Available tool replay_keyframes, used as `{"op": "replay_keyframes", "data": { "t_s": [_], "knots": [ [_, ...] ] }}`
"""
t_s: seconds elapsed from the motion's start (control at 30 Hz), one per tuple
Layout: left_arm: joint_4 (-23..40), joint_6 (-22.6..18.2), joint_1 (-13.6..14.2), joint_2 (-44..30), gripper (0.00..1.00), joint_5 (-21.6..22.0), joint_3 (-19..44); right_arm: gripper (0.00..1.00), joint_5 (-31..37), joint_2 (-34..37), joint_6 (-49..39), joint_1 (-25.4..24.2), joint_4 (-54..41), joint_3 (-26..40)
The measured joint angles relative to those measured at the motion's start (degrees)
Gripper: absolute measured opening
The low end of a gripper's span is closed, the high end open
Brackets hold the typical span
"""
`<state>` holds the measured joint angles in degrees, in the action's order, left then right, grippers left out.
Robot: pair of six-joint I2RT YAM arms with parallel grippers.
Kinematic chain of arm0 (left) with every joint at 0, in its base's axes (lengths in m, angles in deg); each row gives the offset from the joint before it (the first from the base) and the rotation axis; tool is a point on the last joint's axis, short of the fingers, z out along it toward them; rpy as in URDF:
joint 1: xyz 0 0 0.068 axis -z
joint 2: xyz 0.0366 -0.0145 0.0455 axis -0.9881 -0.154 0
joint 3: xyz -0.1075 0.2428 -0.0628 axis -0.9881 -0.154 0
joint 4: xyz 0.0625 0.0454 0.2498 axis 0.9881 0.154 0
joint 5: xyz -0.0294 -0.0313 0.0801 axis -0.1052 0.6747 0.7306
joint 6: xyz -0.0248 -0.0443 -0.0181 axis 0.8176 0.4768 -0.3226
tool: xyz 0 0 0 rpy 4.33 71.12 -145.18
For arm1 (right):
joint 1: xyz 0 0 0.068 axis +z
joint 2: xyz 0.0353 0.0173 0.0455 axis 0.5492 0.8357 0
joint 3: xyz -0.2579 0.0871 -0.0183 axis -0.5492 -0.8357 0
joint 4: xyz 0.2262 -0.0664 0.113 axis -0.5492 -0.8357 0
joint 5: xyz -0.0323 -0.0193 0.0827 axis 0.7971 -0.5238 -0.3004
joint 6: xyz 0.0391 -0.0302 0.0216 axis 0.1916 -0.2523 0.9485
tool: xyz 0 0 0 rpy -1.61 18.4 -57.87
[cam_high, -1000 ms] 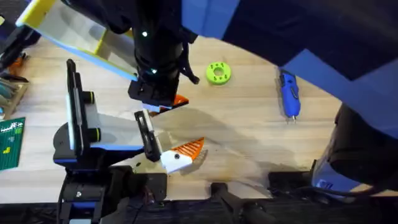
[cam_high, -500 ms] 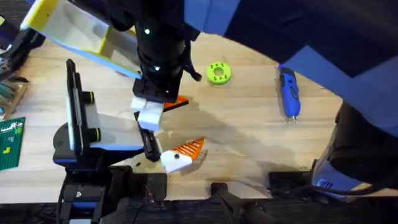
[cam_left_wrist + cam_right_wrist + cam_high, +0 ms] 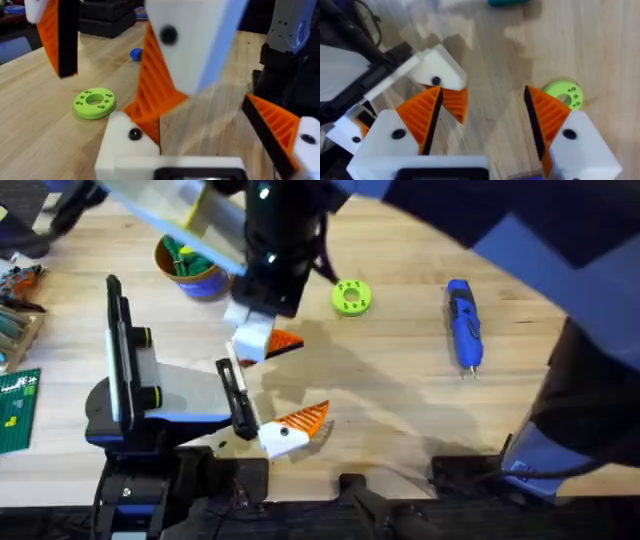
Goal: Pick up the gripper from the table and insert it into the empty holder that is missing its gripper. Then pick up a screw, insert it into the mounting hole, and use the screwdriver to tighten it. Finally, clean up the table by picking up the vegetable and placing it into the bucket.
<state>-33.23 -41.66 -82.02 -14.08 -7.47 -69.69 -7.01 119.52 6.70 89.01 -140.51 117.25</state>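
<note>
right gripper (image 3: 480,112) spread; bare table (image 3: 400,390) between

A pale wooden table (image 3: 400,395) under bright light, casting soft shadows.

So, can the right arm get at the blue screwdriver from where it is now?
Probably yes: the screwdriver lies alone on bare table on the right side, nothing on or against it. The right gripper hangs left of it, jaws open.

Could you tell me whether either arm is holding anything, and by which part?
Nothing is held: the right gripper is open beside the orange gripper at the holder; the left gripper is open.
</note>
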Motion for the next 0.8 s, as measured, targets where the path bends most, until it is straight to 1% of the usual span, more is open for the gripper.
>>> {"op": "replay_keyframes", "data": {
  "t_s": [0.17, 0.43, 0.53, 0.67, 0.8],
  "knots": [
    [0.01, 0.00, 0.00, 0.00, 0.986, 0.02, 0.00, 0.947, 0.00, -3.19, 1.13, -3.34, 0.00, 0.00],
    [0.00, 0.00, 0.00, 0.00, 0.986, 0.02, 0.01, 0.947, -0.02, -7.72, 5.50, -9.58, 0.00, -0.86],
    [-0.01, 0.00, 0.00, 0.01, 0.986, 0.02, 0.01, 0.948, -0.04, -9.57, 7.02, -12.03, 0.58, -4.50],
    [-0.01, 0.00, 0.00, 0.00, 0.985, 0.00, 0.01, 0.947, -0.22, -13.57, 9.47, -15.93, 2.98, -12.85],
    [0.01, 0.00, 0.00, 0.00, 0.986, 0.02, 0.02, 0.948, -0.37, -19.04, 13.36, -20.87, 6.95, -22.30]
  ]
}}
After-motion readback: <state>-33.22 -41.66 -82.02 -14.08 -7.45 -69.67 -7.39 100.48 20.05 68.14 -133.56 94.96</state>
